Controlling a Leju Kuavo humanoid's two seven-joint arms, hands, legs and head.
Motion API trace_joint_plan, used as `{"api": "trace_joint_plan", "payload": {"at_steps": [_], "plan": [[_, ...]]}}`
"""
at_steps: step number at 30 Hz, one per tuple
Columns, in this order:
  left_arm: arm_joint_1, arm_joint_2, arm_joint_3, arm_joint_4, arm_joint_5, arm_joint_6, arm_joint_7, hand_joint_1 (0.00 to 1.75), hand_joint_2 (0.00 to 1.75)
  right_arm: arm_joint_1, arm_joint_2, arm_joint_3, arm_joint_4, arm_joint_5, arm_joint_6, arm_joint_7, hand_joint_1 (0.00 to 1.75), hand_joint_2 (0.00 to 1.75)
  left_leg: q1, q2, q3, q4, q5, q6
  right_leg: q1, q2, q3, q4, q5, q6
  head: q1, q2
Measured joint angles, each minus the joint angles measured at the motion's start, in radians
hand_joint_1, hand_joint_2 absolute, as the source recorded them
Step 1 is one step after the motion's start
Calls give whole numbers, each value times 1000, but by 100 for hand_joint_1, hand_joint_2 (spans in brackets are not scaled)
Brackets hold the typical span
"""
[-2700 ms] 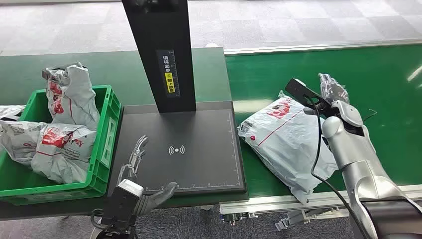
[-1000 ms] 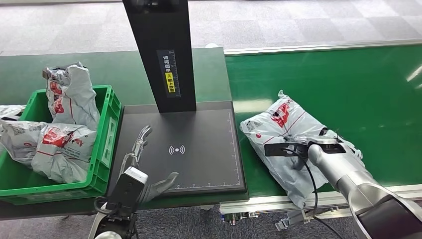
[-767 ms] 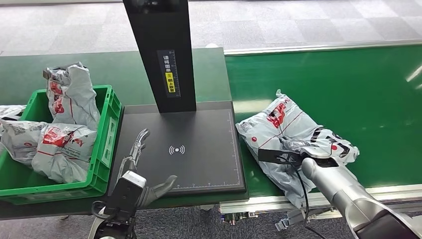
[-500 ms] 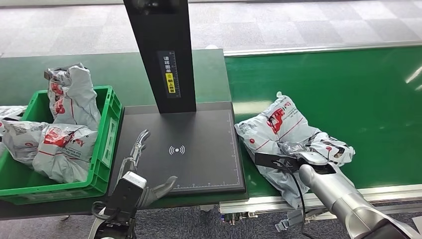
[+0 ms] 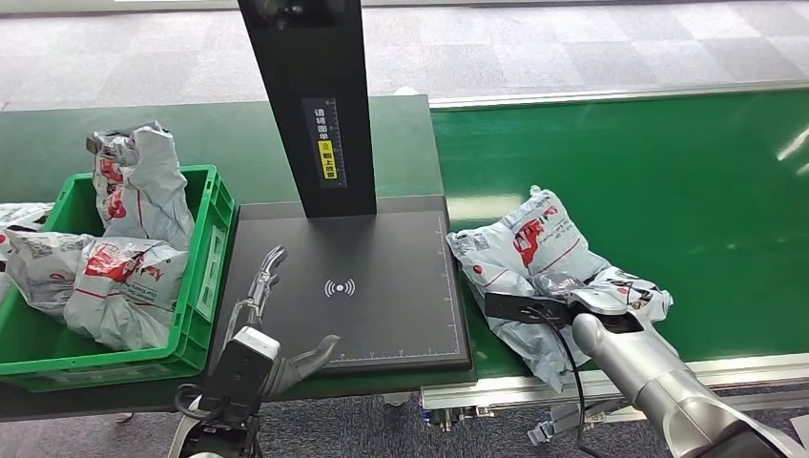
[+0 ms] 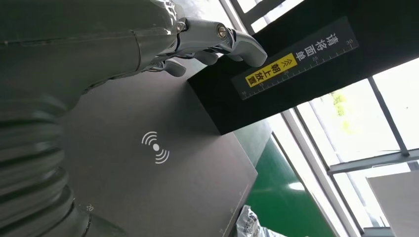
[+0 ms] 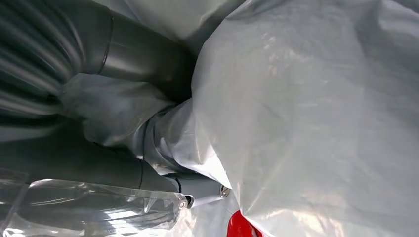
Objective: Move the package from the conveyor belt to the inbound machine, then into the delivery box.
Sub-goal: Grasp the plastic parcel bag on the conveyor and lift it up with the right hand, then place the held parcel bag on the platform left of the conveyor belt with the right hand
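Currently I have the right robot hand down on the package, its fingers closed into the grey plastic; the right wrist view shows film bunched between thumb and fingers, so I judge the grasp made. The package lies on the conveyor belt, just short of the scanner machine, which sits immediately to this robot hand's left. I see no clear gap under the bag, so I cannot tell whether any lift has begun.

The left robot hand hovers over the near edge of the scanner plate, fingers spread and holding nothing. The green crate stands just beyond it to its left, already carrying several bags.

Progress, as I assess it: the pick-up is secured, nothing more. Remaining are the carry onto the scanner plate, then the handover or transfer into the crate. The loose film could slip in the grip during transfer.
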Motion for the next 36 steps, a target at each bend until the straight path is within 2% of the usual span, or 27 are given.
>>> {"api": "trace_joint_plan", "payload": {"at_steps": [7, 13, 16, 19, 22, 25, 29, 33, 36], "plan": [[34, 3, 1, -35, -1, 31, 11, 0, 175, 5, 13, -52, -28, -50, -177, 31, 175, 175, 0, 0, -3, 0, 1, 0, 0, 0, -2, 0, 0, 0, 0, 0], [59, 8, 2, -62, -2, 58, 18, 0, 175, 42, 19, -217, -185, -103, -352, 39, 175, 175, 0, -2, -6, 0, 1, 1, 0, -2, -5, 0, 0, 0, 0, 0], [66, 9, 2, -66, -2, 72, 17, 0, 175, 83, 24, -321, -294, -138, -449, -8, 175, 175, 0, -2, -9, 0, 1, 1, 0, -2, -8, 0, 0, 0, 0, 0], [68, 9, 2, -66, -1, 83, 13, 0, 175, 113, 40, -428, -382, -199, -543, -93, 175, 175, 0, -3, -11, 0, 1, 1, 0, -3, -10, 0, 0, 0, 0, 0], [66, 9, 2, -66, 0, 86, 5, 0, 175, 116, 61, -512, -437, -256, -596, -168, 175, 175, 0, -3, -12, 0, 1, 1, 0, -3, -10, 0, 0, 0, 0, 0], [59, 8, 3, -65, 0, 84, -3, 0, 175, 113, 90, -559, -473, -299, -612, -220, 175, 175, 0, -3, -11, 0, 1, 1, 0, -3, -10, 0, 0, 0, 0, 0], [54, 8, 5, -64, 0, 85, -12, 0, 175, 114, 128, -570, -516, -353, -571, -270, 175, 175, 0, -2, -11, 0, 1, 0, 0, -2, -10, 1, 0, 0, 0, 0], [53, 8, 15, -63, -2, 104, -25, 0, 175, 123, 176, -551, -559, -421, -476, -303, 175, 175, 0, -2, -11, -1, 1, 0, 0, -2, -10, 1, 0, 0, 0, 0], [53, 8, 31, -63, -8, 130, -34, 0, 175, 143, 214, -501, -598, -481, -376, -305, 175, 175, 0, -2, -11, -1, 1, 0, 0, -2, -11, 1, 0, -1, 0, 0]]}}
